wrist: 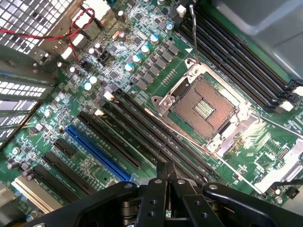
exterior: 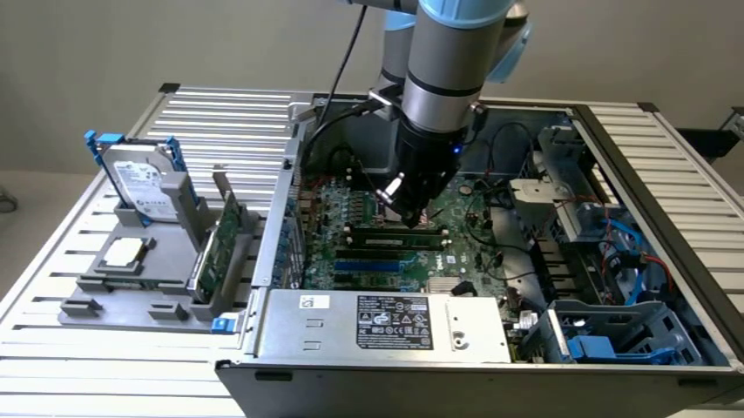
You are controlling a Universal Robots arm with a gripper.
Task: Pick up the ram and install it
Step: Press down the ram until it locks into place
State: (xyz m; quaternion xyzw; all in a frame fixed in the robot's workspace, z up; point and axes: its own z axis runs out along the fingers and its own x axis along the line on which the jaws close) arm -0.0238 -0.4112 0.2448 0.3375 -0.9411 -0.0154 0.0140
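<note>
Landmark: open silver processor socket (wrist: pixel 203 106) on the green motherboard (wrist: pixel 142 61), inside the open black computer case (exterior: pixel 698 287).
End effector: black two-finger end effector (wrist: pixel 165 176), fingers (wrist: pixel 158 182) pressed together, nothing seen between them. It hangs low over the long black memory slots (wrist: pixel 142 127) just beside the socket.
Ram: in the exterior view a thin green circuit-board stick (exterior: pixel 375 232) lies along those slots, just under the end effector and beside the socket. I take it to be the ram. Whether it is fully seated I cannot tell.
Step in hand (judgement): pressing the ram home with closed fingertips.
Doing it well (judgement): keep the push straight down and in line with the slot. Bear on the stick's top edge, not on the neighbouring slots or the socket's wire lever. Both end latches should close evenly; a tilted stick would bind.
Risk (judgement): fingertips sliding off the narrow edge onto the board.
Count, arms: one. End effectors: one.
Count, ram sticks: one made out.
Count, sockets: one.
Count, blue slots (wrist: pixel 97 153): one, farther from the socket than the black memory slots.
Count, black memory slots on the end effector's side of the socket: about four; not certain.
Count, outside the case, well apart from the socket on the slatted metal bench (exterior: pixel 209 122): one silver hard drive (exterior: pixel 139 187), one green expansion card with bracket (exterior: pixel 221 244).
</note>
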